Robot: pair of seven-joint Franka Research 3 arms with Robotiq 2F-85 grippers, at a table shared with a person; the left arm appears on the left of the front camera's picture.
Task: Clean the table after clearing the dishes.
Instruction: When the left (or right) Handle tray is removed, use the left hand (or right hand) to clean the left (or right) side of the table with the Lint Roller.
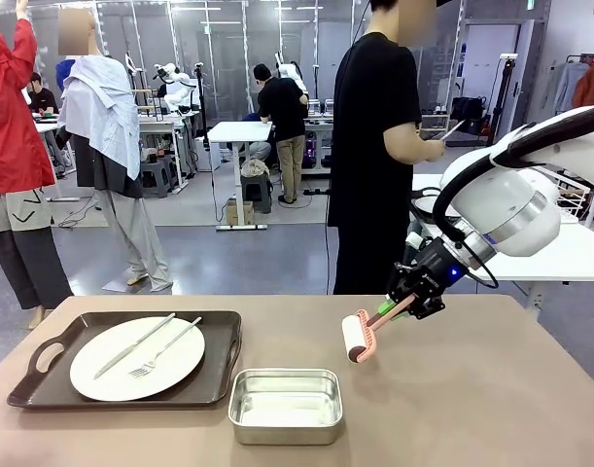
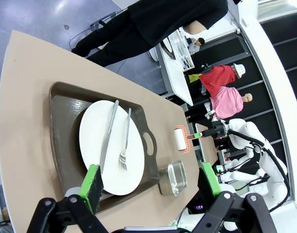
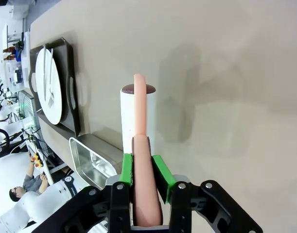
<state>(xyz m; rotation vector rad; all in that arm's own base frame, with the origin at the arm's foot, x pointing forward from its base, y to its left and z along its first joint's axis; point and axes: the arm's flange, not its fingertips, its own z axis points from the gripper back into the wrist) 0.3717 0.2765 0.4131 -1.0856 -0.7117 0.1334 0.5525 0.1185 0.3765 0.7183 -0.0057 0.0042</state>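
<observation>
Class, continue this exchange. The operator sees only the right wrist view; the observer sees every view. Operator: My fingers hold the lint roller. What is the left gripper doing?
Observer: The left gripper is open, its fingers empty, aimed at the plate on the tray.
Operator: Where is the person?
Observer: The person stands beyond the far edge of the table, side-on, facing the white table.

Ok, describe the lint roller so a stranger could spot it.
Start at the beige table, right of the steel tin. There the right gripper grips the lint roller by its pink handle. It's the only white cylinder on a pink frame.
</observation>
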